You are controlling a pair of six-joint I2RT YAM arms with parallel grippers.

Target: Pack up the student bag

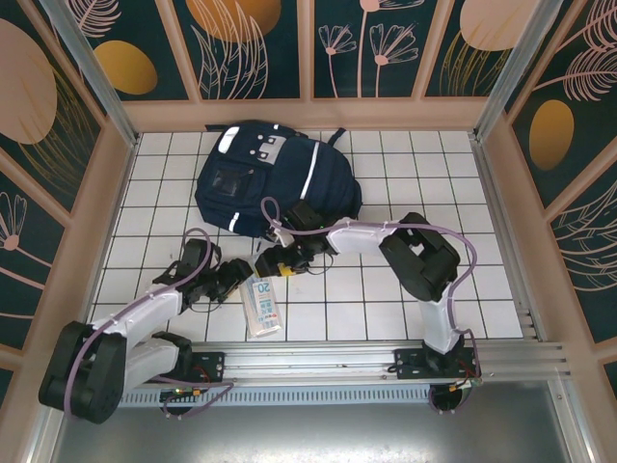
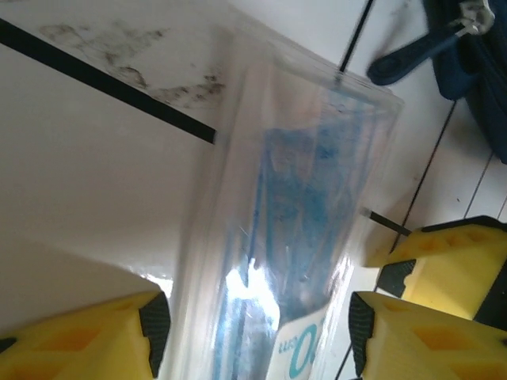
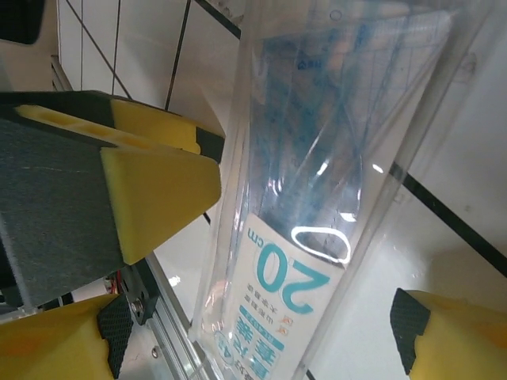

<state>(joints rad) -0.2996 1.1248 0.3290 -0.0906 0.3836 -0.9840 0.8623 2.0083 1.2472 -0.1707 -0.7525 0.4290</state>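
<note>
The student bag [image 1: 275, 178], a dark navy backpack with white stripe and patches, lies at the back of the tiled table [image 1: 405, 289]; a strap of it [image 2: 412, 55] appears in the left wrist view. A clear plastic sleeve [image 1: 262, 306] holding a blue ruler set with a "20 cm" label lies flat in front of it. Both grippers meet at the sleeve's far end. My left gripper [image 1: 243, 277] [image 2: 257, 332] is open, its pads [image 2: 154, 328] flanking the sleeve [image 2: 293, 214]. My right gripper [image 1: 273, 265] [image 3: 261, 336] is open wide, straddling the sleeve [image 3: 317, 182] with gaps on both sides.
The left gripper's yellow and grey body [image 3: 150, 182] crowds the right wrist view. A right finger [image 2: 451, 253] sits close beside my left one. An aluminium rail [image 1: 386, 357] runs along the near edge. Patterned walls [image 1: 308, 48] enclose the table.
</note>
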